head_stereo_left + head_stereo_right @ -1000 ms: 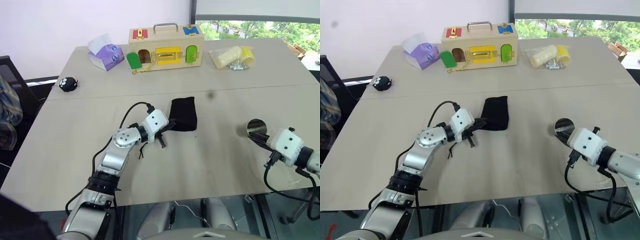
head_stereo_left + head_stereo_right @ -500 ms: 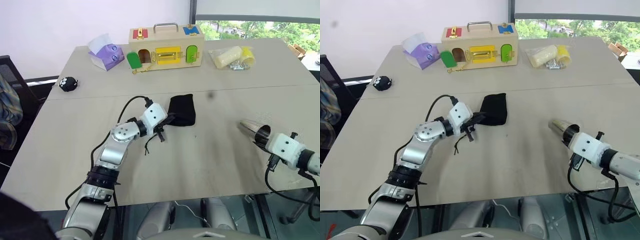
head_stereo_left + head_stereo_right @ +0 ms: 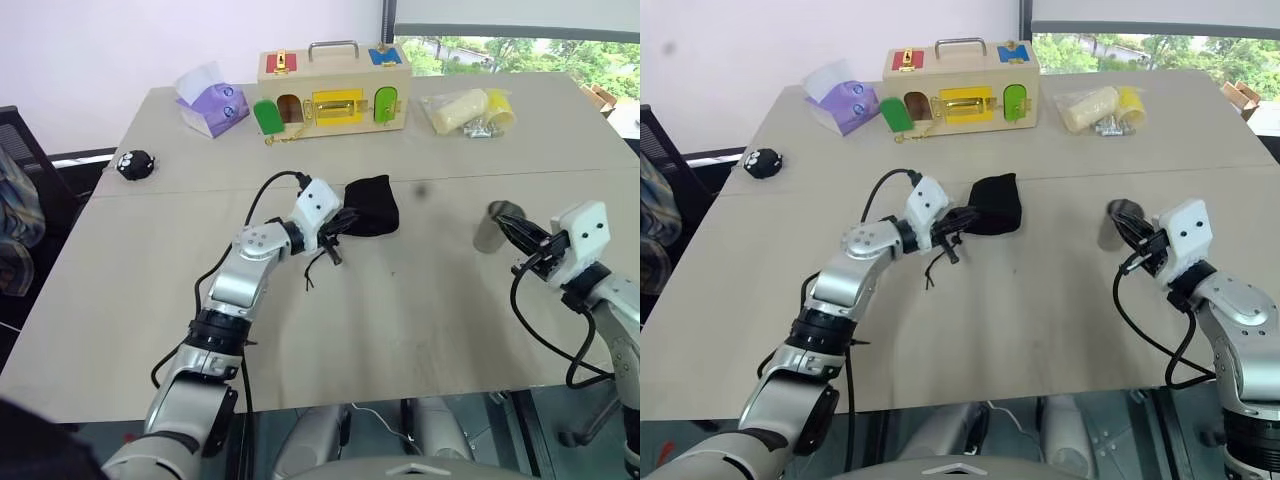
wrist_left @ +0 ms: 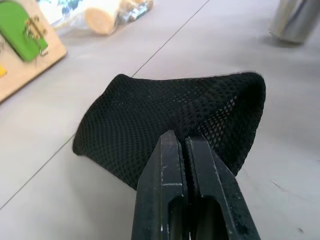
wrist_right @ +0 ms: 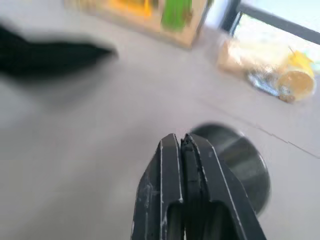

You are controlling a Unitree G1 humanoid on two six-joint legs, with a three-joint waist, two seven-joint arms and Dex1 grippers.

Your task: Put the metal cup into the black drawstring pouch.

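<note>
Head views: a pale wooden table [image 3: 420, 320] with a seam across it stands before a white wall and a window. The left gripper [image 3: 338, 232] pinches the near edge of the black drawstring pouch [image 3: 372, 217]. The right gripper [image 3: 522, 237] grips the rim of the metal cup [image 3: 492, 226].

Left wrist view: closed fingers [image 4: 172, 165] clamp the pouch's mesh, which bulges beyond the tips.

Right wrist view: closed fingers [image 5: 172, 165] pinch the cup's rim, its body just past the tips.
</note>
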